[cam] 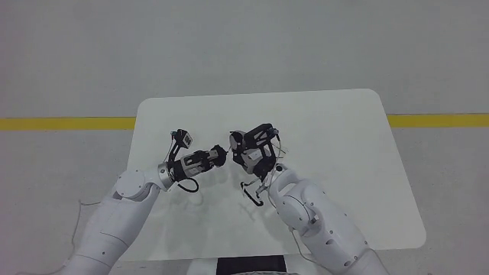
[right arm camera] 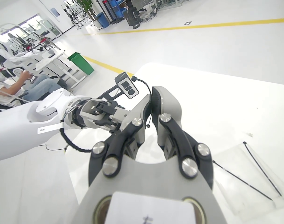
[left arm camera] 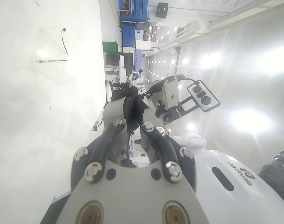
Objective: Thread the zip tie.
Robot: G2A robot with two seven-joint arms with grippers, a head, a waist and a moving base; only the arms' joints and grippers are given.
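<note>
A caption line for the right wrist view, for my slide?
Right gripper shut over white table, two black zip ties lying nearby.

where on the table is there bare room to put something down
The far half of the table, beyond the arms, is bare, and so is its right side. Crowded: front middle, where the left pincer and right pincer meet, and beside the right arm, where loose zip ties lie.

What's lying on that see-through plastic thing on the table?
Two thin black zip ties lie across the clear plastic, and the white table shows through it. Whether they sit on it or inside it cannot be told.
</note>
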